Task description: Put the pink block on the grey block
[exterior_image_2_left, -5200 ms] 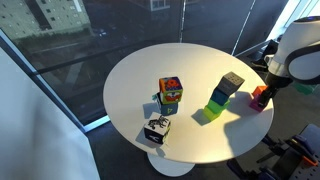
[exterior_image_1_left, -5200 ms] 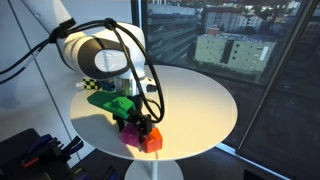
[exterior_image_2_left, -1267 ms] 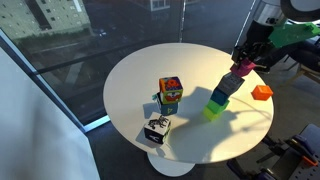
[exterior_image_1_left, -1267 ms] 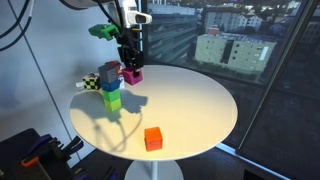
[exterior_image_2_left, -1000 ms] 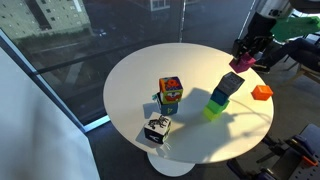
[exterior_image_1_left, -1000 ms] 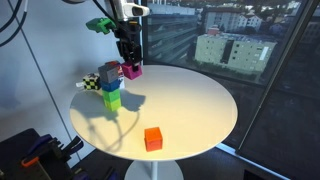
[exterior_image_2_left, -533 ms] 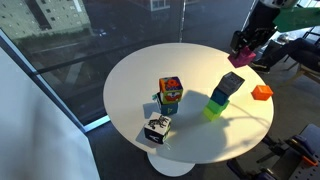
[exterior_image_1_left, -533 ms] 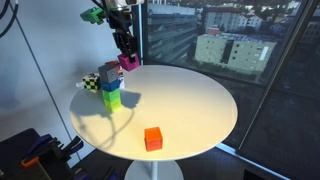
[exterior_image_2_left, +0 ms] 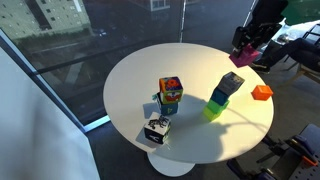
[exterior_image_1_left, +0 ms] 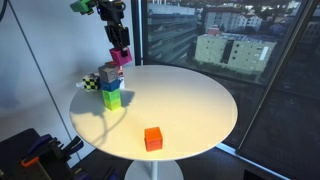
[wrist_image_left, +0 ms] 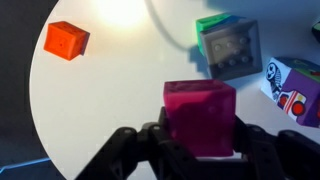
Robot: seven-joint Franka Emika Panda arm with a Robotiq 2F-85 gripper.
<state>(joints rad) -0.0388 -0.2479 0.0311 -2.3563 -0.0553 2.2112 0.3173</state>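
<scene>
The gripper (exterior_image_1_left: 118, 47) clamps the pink block (exterior_image_1_left: 120, 58) in clear air at upper centre, just above and apart from the grey block (exterior_image_1_left: 108, 72) near the table's (exterior_image_1_left: 190, 105) left rim.

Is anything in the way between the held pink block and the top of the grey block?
Nothing visible. The gripper holds the pink block in open air, above and to one side of the grey block, whose top face is bare.
</scene>
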